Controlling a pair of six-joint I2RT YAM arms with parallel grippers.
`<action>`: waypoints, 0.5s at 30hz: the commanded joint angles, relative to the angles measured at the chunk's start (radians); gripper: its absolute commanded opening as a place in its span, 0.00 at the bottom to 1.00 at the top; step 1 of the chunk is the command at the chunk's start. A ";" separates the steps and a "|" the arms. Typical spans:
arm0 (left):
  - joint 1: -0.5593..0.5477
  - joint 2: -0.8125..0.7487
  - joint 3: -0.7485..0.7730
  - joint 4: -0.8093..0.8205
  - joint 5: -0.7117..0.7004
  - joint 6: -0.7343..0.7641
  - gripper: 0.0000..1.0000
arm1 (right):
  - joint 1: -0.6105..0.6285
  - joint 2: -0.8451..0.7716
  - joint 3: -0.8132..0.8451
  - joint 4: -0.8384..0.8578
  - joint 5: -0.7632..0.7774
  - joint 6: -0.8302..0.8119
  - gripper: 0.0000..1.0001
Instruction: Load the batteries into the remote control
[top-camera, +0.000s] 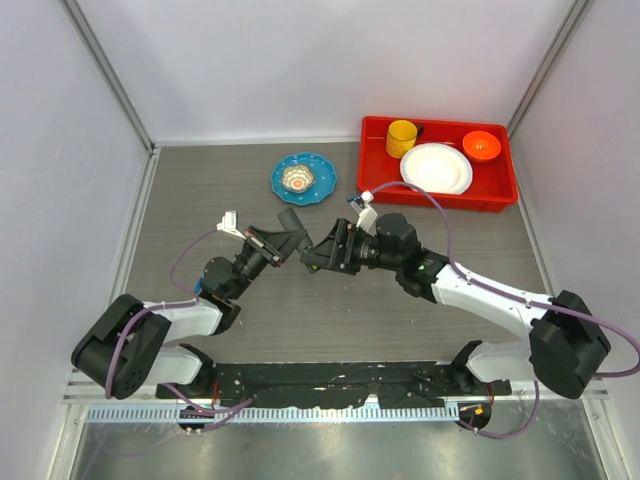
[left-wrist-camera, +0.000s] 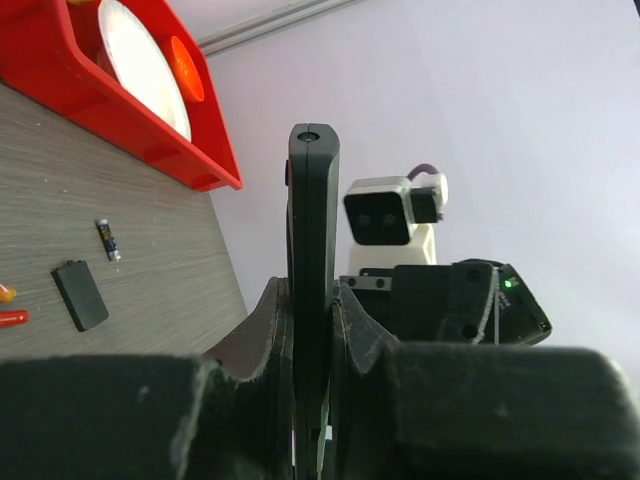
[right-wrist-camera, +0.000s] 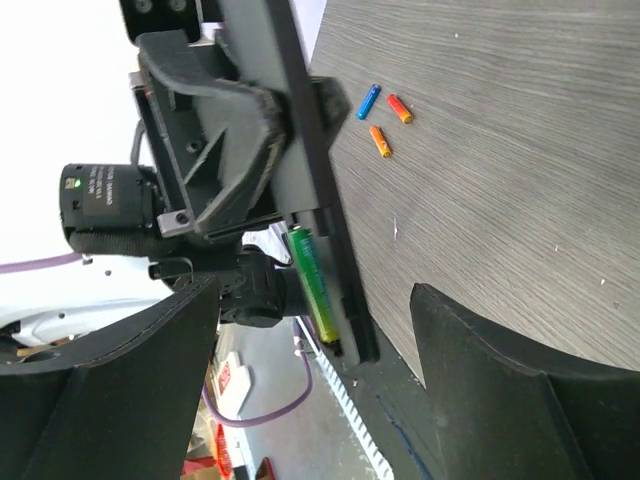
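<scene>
Hold the remote control (left-wrist-camera: 312, 240) steady, clamped in the left gripper (left-wrist-camera: 315, 330) above the table (right-wrist-camera: 500, 150). With the right gripper (right-wrist-camera: 315, 320) spread wide and empty, reach for the batteries (right-wrist-camera: 400, 108) lying at one o'clock in right wrist view; pinch one mid-length

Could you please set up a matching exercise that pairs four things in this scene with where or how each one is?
Things:
1. remote control
2. yellow cup
3. small flat black piece
4. right gripper

Places or states:
A. open
B. lying on the table
C. clamped in the left gripper
D. standing in the red tray

Pairs: 1-C, 2-D, 3-B, 4-A.
</scene>
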 joint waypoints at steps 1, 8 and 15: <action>0.003 -0.001 -0.008 0.260 -0.002 0.017 0.00 | -0.005 -0.088 0.036 -0.029 -0.007 -0.109 0.82; 0.005 -0.015 -0.010 0.260 0.024 0.000 0.00 | -0.021 -0.131 0.008 -0.104 0.033 -0.198 0.68; 0.005 -0.029 -0.001 0.260 0.045 -0.009 0.00 | -0.026 -0.110 -0.027 -0.038 -0.007 -0.171 0.54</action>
